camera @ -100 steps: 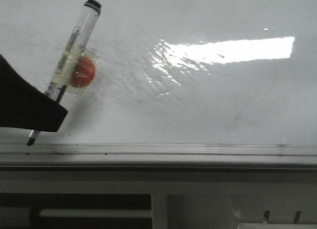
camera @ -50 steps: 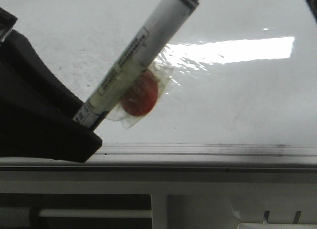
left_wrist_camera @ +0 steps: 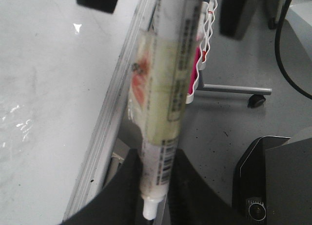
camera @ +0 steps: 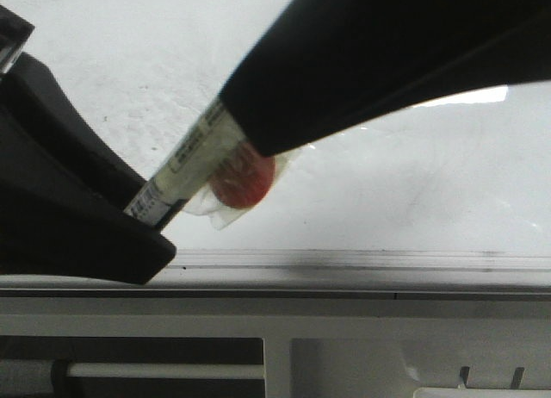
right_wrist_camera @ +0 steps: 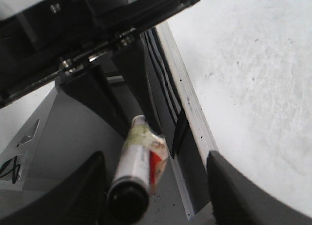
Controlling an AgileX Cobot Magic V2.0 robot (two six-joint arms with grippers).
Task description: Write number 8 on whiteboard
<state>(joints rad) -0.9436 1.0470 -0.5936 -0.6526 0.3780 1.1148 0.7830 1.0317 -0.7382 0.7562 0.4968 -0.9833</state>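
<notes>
My left gripper is shut on the lower end of a white marker that has a red disc taped to it. It holds the marker slanted in front of the whiteboard. In the left wrist view the fingers clamp the barrel, with the tip just below them. My right gripper covers the marker's upper end. In the right wrist view it is open, with the black cap end between the fingers, closer to one of them. No number 8 shows on the board.
The grey metal edge rail runs along the board's near edge. White plastic casing with slots lies below it. The left wrist view shows a white wire rack, a wheeled leg and a black cable on the floor.
My left gripper raised the marker off the board and closer to the camera. My right gripper came in from the upper right and now straddles the marker's cap end.
</notes>
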